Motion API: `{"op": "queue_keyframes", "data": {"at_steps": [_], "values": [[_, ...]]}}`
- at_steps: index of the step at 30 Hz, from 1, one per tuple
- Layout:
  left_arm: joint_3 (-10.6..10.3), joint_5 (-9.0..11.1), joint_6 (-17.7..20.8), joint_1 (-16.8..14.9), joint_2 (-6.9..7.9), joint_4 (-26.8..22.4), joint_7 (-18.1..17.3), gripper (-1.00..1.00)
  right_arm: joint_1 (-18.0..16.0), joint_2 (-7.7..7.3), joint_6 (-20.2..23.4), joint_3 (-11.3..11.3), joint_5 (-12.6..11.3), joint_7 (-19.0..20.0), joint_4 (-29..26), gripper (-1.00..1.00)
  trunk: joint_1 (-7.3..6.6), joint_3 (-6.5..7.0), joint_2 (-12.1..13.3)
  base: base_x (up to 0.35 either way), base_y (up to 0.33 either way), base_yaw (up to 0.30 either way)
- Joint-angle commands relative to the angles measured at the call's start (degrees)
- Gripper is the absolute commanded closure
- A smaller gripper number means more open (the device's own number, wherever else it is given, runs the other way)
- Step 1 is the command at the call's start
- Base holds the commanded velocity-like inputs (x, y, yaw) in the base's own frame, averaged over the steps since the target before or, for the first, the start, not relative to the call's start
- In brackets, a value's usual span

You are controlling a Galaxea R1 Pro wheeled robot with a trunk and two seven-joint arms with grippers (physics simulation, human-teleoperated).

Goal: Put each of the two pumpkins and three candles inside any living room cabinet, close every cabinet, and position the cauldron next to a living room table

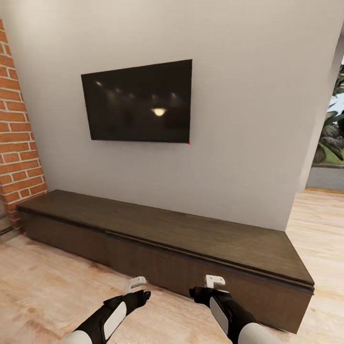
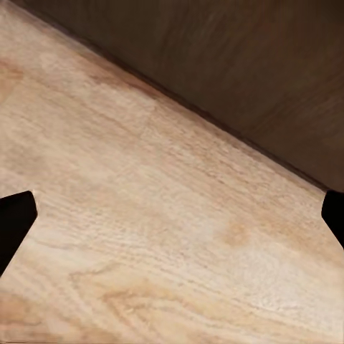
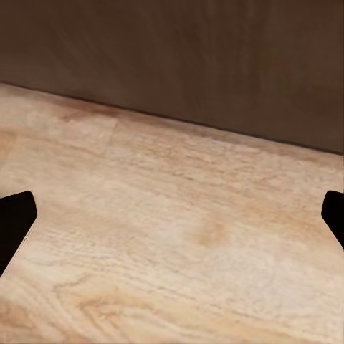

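From the head, the cabinet [image 1: 162,239] runs long and low along a pale wall [image 1: 248,119], dark brown with a flat bare top and plain front panels that all sit flush and shut. A black TV [image 1: 138,101] hangs on the wall above it. A brick pillar [image 1: 16,134] stands at the cabinet's left end, and at the far right an opening shows green plants [image 1: 334,129]. Light wood floor [image 1: 48,286] spreads in front. Both arms reach forward low over the floor just before the cabinet front: the left claw [image 1: 135,284] short of the panels, the right claw [image 1: 215,282] close against the front. From this view I cannot tell how either claw's fingers stand.

At the left wrist, the floor [image 2: 143,215] fills most of the frame, with the cabinet front [image 2: 251,64] crossing at a slant beyond it. The two dark fingertips [image 2: 14,222] sit at opposite edges, wide apart, with nothing between them: the left claw is released.

At the right wrist, the cabinet front [image 3: 179,64] stands across the frame, meeting the floor [image 3: 179,236] along a nearly level line. Its fingertips [image 3: 14,222] are likewise spread to the edges, holding nothing: the right claw is released.
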Motion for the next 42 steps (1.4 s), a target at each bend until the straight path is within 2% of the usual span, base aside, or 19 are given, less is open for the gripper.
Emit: {"op": "queue_keyframes", "data": {"at_steps": [1,9,13,31,42], "values": [[-0.36,0.48,0.11,-0.04,0.05,-0.13,0.25,-1.00,0.00,-0.04,0.29,0.31,-0.53,-0.24,-0.13,-1.00,-0.24,0.07,0.39,0.000,0.000,0.246],[-0.29,0.57,-0.17,-0.04,0.09,-0.28,0.00,-1.00,0.00,-0.01,0.28,2.97,-0.50,-0.35,-0.13,-1.00,-2.00,1.20,3.60,0.000,0.112,0.261],[-0.28,0.57,-0.21,-0.04,0.09,-0.16,-0.12,-1.00,0.00,-0.01,0.30,3.48,-0.54,-0.41,-0.13,-1.00,-2.87,1.80,5.20,0.000,0.260,0.273],[-0.28,0.57,-0.03,-0.04,0.14,-0.56,-0.35,-1.00,0.00,-0.02,0.30,3.66,-0.58,-0.44,-0.05,-1.00,-6.83,4.54,12.42,0.000,0.266,0.275],[-0.28,0.57,-0.09,-0.04,0.24,-0.65,-0.44,-1.00,0.00,-0.02,0.30,3.74,-0.59,-0.39,-0.01,-1.00,-9.24,6.22,16.83,0.000,0.042,0.276]]}}
